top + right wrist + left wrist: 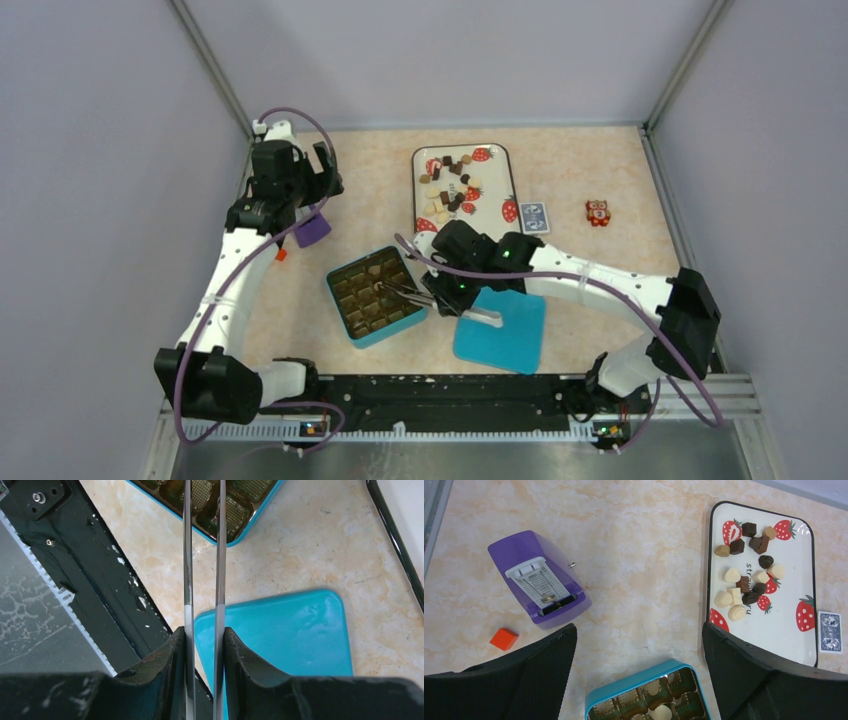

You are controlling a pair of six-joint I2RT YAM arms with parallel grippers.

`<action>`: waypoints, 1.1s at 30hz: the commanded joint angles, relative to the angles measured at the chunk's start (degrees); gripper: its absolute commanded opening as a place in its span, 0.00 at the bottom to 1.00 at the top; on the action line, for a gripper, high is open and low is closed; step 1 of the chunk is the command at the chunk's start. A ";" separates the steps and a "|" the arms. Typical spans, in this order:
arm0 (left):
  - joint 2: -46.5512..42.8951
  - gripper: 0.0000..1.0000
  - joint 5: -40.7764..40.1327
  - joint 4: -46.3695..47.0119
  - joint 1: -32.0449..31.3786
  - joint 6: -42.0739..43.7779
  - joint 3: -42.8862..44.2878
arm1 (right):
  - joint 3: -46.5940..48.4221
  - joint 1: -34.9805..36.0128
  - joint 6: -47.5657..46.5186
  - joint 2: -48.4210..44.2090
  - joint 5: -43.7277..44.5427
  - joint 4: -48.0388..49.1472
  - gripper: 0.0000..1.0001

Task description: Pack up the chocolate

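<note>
The chocolate (452, 185) lies as several dark, light brown and cream pieces on the strawberry tray (500, 160), also in the left wrist view (749, 580). The open teal box (385, 335) holds a gold cell insert with two cream pieces (653, 686) in its cells. My right gripper (455, 290) is shut on metal tongs (405, 293), whose blades (220, 555) reach over the box (250, 527). Their tips are over the cells. My left gripper (318, 178) is open and empty, high above the table's back left (638, 630).
The teal lid (502, 330) lies right of the box, under my right wrist (280, 635). A purple stapler-like device (539, 580) and an orange cube (504, 638) sit at the left. A card deck (534, 218) and orange owl (597, 212) lie right of the tray.
</note>
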 commanded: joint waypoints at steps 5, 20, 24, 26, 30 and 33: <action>-1.72 0.99 -0.20 0.21 0.38 0.37 0.53 | -0.02 0.69 -1.27 0.97 0.48 1.69 0.23; -1.51 0.99 0.75 0.26 0.35 0.19 0.81 | 1.47 0.68 -0.75 -0.57 1.71 2.88 0.25; -1.60 0.99 0.63 0.05 0.41 0.36 0.90 | 2.37 -0.54 1.14 -4.89 3.74 7.32 0.17; -1.69 0.99 0.58 0.00 0.38 0.37 0.73 | 2.16 -3.38 3.10 -6.53 3.16 9.89 0.17; -1.86 0.99 0.65 0.06 0.39 0.28 0.47 | 1.62 -13.09 7.63 -7.44 3.11 12.67 0.17; -1.94 0.99 0.58 0.14 0.41 0.26 0.30 | 2.12 -20.01 10.58 -5.45 4.78 11.82 0.20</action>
